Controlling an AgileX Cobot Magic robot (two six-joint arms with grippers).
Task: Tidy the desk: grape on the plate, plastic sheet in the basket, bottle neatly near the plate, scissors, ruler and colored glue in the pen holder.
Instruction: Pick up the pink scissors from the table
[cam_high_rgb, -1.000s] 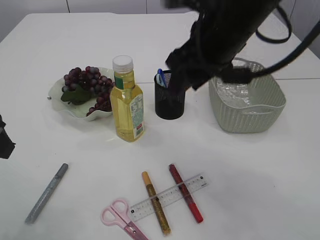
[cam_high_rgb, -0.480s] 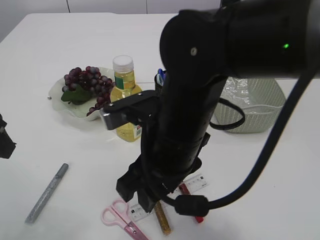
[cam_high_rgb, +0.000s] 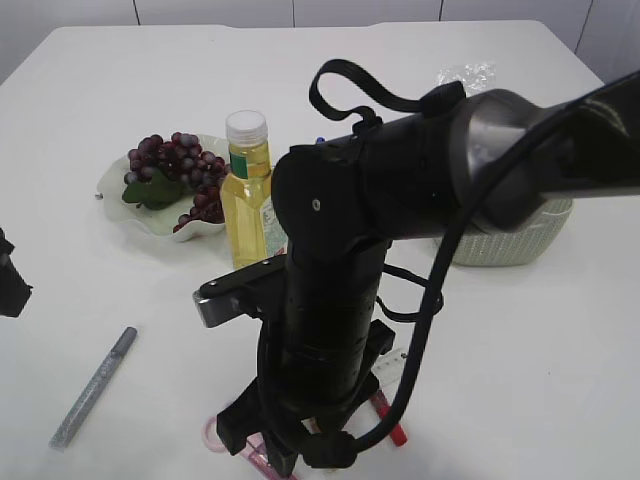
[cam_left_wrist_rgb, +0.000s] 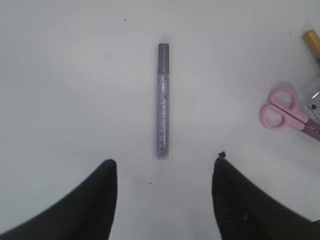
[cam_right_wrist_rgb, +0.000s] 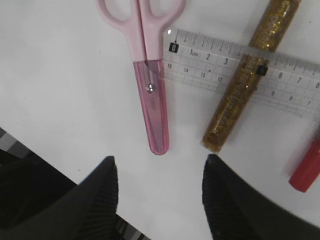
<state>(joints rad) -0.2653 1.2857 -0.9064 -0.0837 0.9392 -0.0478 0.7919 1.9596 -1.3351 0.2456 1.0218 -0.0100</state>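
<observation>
My right gripper (cam_right_wrist_rgb: 160, 162) hangs open just above the desk (cam_high_rgb: 520, 380), its jaws bare. The blade tip of the pink scissors (cam_right_wrist_rgb: 150, 100) lies right ahead of it. The clear ruler (cam_right_wrist_rgb: 240, 72) lies across the gold glue (cam_right_wrist_rgb: 250, 75), and the red glue (cam_right_wrist_rgb: 307, 172) is beside them. My left gripper (cam_left_wrist_rgb: 165, 165) is open and empty, with the silver glue (cam_left_wrist_rgb: 163, 100) lying straight ahead of it. The grape (cam_high_rgb: 170, 165) sits on the plate (cam_high_rgb: 115, 205), and the bottle (cam_high_rgb: 250, 190) stands upright next to it. The right arm hides the pen holder.
The basket (cam_high_rgb: 510, 245) shows partly behind the right arm. A crinkled clear sheet (cam_high_rgb: 465, 75) shows at the back right, and I cannot tell what it rests on. The desk's front edge runs close below the right gripper.
The right arm has swung from above the pen holder and basket down to the front of the desk, over the scissors and ruler. The left arm has stayed put.
</observation>
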